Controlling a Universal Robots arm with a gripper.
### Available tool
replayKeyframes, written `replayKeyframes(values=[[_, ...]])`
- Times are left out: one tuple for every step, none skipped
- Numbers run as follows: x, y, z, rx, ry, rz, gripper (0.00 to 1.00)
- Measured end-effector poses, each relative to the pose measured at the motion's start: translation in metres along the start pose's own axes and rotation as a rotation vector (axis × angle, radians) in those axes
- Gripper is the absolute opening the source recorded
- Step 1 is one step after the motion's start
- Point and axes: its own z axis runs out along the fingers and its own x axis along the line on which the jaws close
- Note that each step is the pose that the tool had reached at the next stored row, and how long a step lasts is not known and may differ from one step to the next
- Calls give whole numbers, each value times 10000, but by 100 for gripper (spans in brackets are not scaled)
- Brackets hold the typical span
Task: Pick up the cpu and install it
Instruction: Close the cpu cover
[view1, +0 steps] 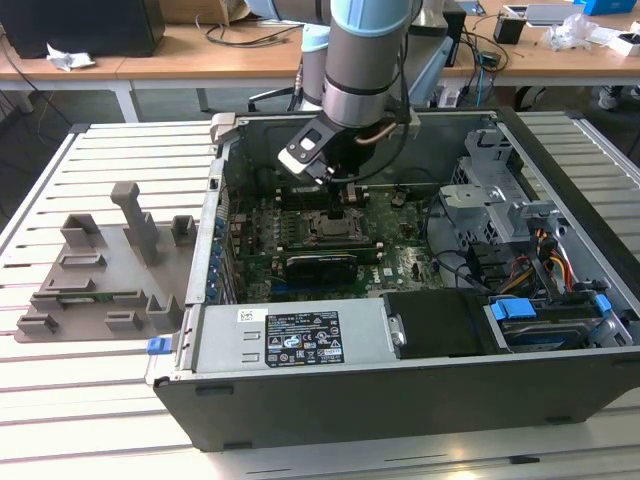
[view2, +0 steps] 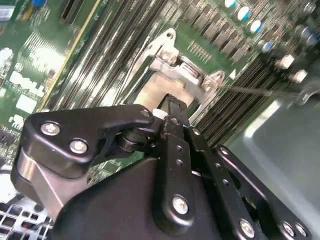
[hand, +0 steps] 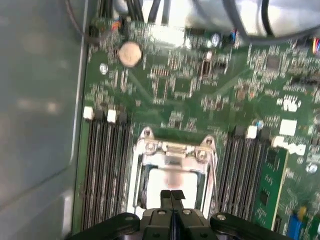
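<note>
The cpu (hand: 172, 179) is a pale silvery square lying flat inside the metal socket frame (hand: 172, 148) on the green motherboard. In the second wrist view the cpu (view2: 152, 95) shows just past the black fingers, below the socket's hinge (view2: 182, 67). My gripper (hand: 171, 194) hangs directly over the cpu's near edge, its two fingers pressed together with nothing visible between them. In the exterior view the gripper (view1: 350, 197) points down into the open computer case, just above the socket (view1: 333, 228).
Memory slots (hand: 105, 170) flank the socket on both sides, and a coin battery (hand: 130, 53) sits further up the board. The case wall (view1: 215, 190), the power supply (view1: 290, 340), a drive cage (view1: 500, 200) and cables surround the board. A grey fixture (view1: 100, 270) lies outside at the exterior view's left.
</note>
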Motion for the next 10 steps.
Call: replayKeyframes(values=[[9,-62,22,-1,9,-3,11],[13,-84,30,-2,17,-3,11],[18,-109,39,-2,25,-2,11],[29,-153,53,-5,48,-6,11],[38,-184,68,-9,80,-7,11],[41,-197,77,-11,99,-9,11],[48,-230,95,-15,144,-13,11],[53,-252,107,-20,185,-16,11],[55,-259,116,-26,228,-18,11],[56,-260,121,-31,258,-23,11]])
